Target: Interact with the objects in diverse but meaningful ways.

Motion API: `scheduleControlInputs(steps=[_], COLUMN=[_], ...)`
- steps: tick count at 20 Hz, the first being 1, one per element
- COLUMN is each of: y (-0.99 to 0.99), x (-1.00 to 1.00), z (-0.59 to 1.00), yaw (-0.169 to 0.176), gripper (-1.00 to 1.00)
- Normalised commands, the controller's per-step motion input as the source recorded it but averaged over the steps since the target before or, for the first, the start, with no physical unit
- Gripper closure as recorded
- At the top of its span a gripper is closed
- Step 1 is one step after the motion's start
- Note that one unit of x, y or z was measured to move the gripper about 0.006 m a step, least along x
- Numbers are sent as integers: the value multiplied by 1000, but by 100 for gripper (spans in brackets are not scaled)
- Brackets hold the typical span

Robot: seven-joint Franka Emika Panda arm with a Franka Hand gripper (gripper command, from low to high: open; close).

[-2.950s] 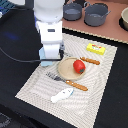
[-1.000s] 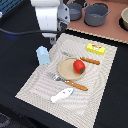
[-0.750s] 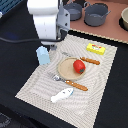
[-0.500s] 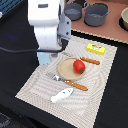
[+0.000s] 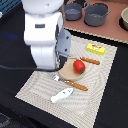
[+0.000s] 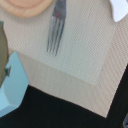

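Observation:
The light-blue carton (image 6: pixel 12 86) shows in the wrist view, close to the camera, at the edge of the striped mat (image 6: pixel 85 50). In the exterior view the white arm (image 5: pixel 44 37) stands over that spot and hides the carton and my gripper. A blurred dark shape (image 6: pixel 2 47) beside the carton may be a finger. I cannot tell whether the jaws are open. The red tomato (image 5: pixel 78 66) sits on the tan plate (image 5: pixel 66 75). The white fish (image 5: pixel 62 94) lies near the mat's front. The yellow box (image 5: pixel 96 48) lies at the mat's far side.
A fork (image 5: pixel 58 77) and orange-handled cutlery (image 5: pixel 80 86) lie around the plate; the fork (image 6: pixel 56 30) also shows in the wrist view. Two grey pots (image 5: pixel 96 13) stand at the back. The table around the mat is black.
The arm has swung lower in the exterior view, over the light-blue carton, which showed beside it a second ago and is now hidden behind it.

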Motion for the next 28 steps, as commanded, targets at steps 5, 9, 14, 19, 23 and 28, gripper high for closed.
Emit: scheduleControlInputs(steps=[5, 9, 14, 19, 23, 28], y=[-573, -532, -459, -200, 0, 57], x=[472, 438, 337, 358, 429, 434], z=[-281, -278, -272, -173, -99, -25], yaw=[123, 114, 18, 17, 44, 79], gripper=[-100, -100, -100, -100, -100, -100])
